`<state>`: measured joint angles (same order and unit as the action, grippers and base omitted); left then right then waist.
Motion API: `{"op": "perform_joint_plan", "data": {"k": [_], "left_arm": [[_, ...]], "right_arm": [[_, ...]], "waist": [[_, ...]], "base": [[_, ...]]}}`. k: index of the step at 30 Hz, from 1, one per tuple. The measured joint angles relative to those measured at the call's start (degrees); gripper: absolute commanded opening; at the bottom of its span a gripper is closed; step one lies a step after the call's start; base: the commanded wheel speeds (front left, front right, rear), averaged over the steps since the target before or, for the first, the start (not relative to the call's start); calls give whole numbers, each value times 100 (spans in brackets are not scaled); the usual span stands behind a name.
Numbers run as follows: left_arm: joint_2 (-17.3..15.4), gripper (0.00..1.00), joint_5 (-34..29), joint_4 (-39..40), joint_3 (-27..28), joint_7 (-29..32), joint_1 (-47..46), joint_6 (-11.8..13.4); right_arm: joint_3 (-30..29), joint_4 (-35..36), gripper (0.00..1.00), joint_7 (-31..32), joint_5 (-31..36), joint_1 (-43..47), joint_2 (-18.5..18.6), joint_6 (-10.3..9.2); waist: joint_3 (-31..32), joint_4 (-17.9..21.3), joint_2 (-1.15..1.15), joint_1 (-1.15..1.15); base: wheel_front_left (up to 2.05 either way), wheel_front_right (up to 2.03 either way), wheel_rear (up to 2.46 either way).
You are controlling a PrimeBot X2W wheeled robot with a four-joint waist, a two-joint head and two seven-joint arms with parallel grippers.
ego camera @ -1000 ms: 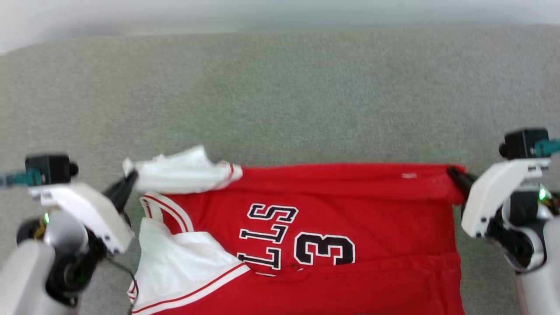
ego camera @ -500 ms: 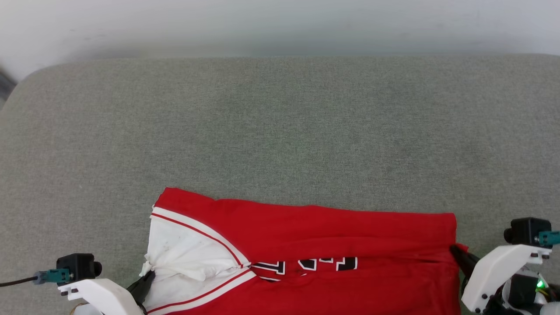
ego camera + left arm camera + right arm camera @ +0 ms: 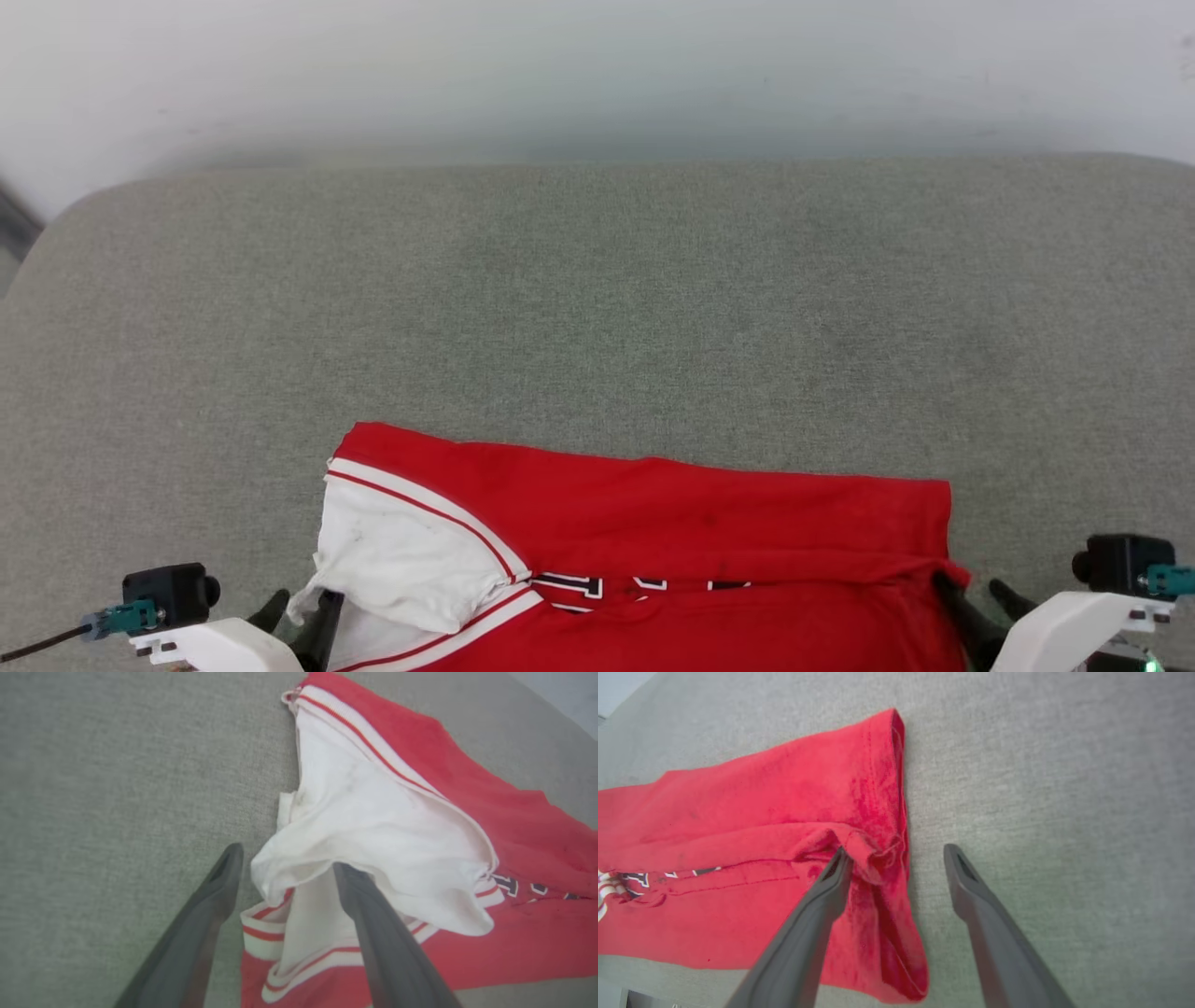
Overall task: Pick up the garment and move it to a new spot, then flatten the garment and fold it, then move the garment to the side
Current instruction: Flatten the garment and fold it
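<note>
grey cushion (image 3: pixel 597 308) under folded garment (image 3: pixel 653 504); left pincer (image 3: pixel 286 858) and right pincer (image 3: pixel 897 850) spread, holding nothing.

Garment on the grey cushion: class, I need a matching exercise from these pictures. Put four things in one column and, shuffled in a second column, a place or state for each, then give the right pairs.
Column one
1. white sleeve
2. red hem corner
3. black lettering
4. grey surface

Column two
A. partly hidden under a red fold
B. bunched between the open jaws of the left gripper
C. bare, beyond the garment
D. at the right gripper, whose jaws stand open

Pairs: 1-B, 2-D, 3-A, 4-C
</note>
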<state>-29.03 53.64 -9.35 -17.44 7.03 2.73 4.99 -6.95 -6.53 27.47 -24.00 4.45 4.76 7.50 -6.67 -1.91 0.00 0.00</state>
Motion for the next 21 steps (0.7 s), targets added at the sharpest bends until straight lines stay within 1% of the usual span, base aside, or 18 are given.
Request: {"op": "perform_joint_plan", "data": {"k": [4,9,14,17,21], "left_arm": [[-11,100,-335,304,9,-466,-16,64],[77,100,-761,714,48,-1122,-164,187],[180,100,-1302,1016,2,-1785,-377,311],[227,100,-1691,1202,-81,-1979,-565,399],[281,100,-2137,1470,-154,-2107,-757,519]], "right_arm": [[-9,610,100,11,47,43,125,0],[-221,1217,100,332,91,74,218,0],[-599,1470,100,868,177,62,264,0],[-713,1541,100,1246,235,40,277,0],[-702,1560,100,1639,259,19,263,0]], "waist": [[166,-17,0,0],[292,-50,0,0],[276,-129,0,0],[191,-196,0,0],[22,-314,0,0]], "base": [[0,0,0],[0,0,0],[0,0,0],[0,0,0],[0,0,0]]}}
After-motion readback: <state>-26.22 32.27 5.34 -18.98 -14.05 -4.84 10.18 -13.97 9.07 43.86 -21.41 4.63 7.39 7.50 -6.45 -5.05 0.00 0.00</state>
